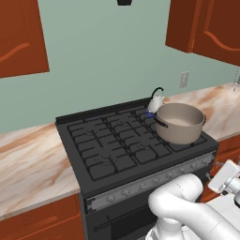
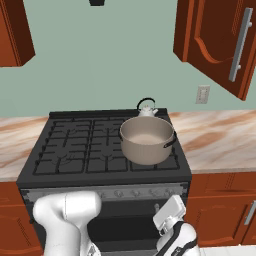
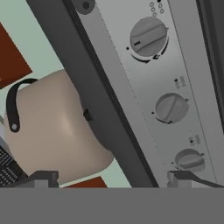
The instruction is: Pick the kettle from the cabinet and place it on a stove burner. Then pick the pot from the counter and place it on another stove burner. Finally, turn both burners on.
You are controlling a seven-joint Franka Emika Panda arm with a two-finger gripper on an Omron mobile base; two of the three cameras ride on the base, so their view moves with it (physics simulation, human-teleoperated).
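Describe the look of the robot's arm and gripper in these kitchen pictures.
The arm is glossy white, built of thick rounded segments with dark joints. Its hand is a boxy white block. In the hand view the gripper shows two small dark grey fingertips. No cables are visible.

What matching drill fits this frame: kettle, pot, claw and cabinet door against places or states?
Things:
1. kettle
2. pot
3. claw
4. cabinet door

Places or states:
A. swung open, upper right
B. open, by the front knobs
C. rear right burner, behind the pot
D. front right burner

Pairs: 1-C, 2-D, 3-B, 4-A
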